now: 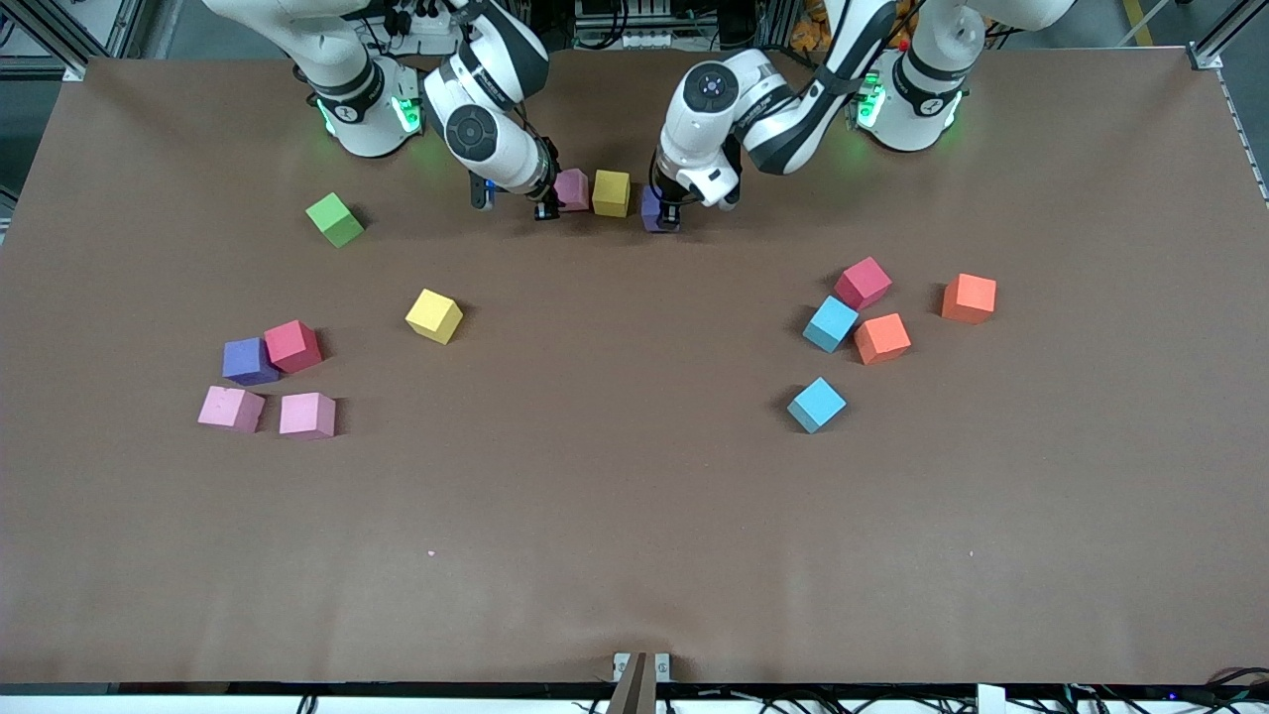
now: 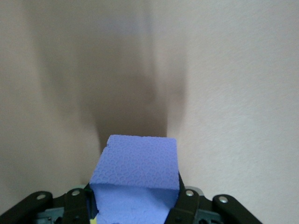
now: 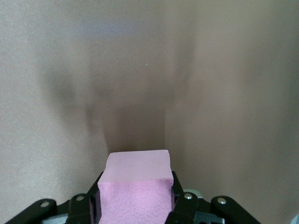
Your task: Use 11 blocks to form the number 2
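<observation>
Front view, from the right arm's end of the worktop (image 1: 634, 516) to the left arm's. Two pink cubes (image 1: 268, 412), a purple cube (image 1: 248, 361) and a red cube (image 1: 293, 346) cluster together; the green cube (image 1: 335, 219) lies farther from the camera; a yellow cube (image 1: 434, 316) lies apart. Near the bases, a row of three: the right claw (image 1: 547, 206) is closed on a pink block (image 1: 572, 189), a yellow block (image 1: 611, 193) stands in the middle, and the left claw (image 1: 666, 220) is closed on a purple block (image 1: 651, 209). Toward the left arm's end lie a red, two light blue (image 1: 817, 405) and two orange cubes (image 1: 969, 298).
</observation>
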Tool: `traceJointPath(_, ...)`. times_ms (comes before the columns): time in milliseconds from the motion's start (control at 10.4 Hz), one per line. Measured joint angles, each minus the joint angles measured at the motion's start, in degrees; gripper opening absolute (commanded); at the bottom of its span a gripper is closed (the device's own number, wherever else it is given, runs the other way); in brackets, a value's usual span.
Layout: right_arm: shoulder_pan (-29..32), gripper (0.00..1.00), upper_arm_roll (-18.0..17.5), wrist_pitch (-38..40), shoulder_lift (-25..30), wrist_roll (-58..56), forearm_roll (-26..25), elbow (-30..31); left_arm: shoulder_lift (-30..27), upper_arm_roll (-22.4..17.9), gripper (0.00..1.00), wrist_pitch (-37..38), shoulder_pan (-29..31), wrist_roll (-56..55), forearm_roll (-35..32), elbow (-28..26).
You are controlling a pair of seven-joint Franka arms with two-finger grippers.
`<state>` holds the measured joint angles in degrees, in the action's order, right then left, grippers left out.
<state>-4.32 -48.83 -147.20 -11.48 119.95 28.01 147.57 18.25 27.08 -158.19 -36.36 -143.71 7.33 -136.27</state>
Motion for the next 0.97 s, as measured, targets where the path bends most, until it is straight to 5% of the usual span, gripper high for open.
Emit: traceJointPath(965, 1.0, 0.17, 0.1, -0.5, -0.4, 0.0, 0.0, -0.2, 0.0, 4.0, 0.00, -10.9, 0.0, -2.4, 0.0, -5.2)
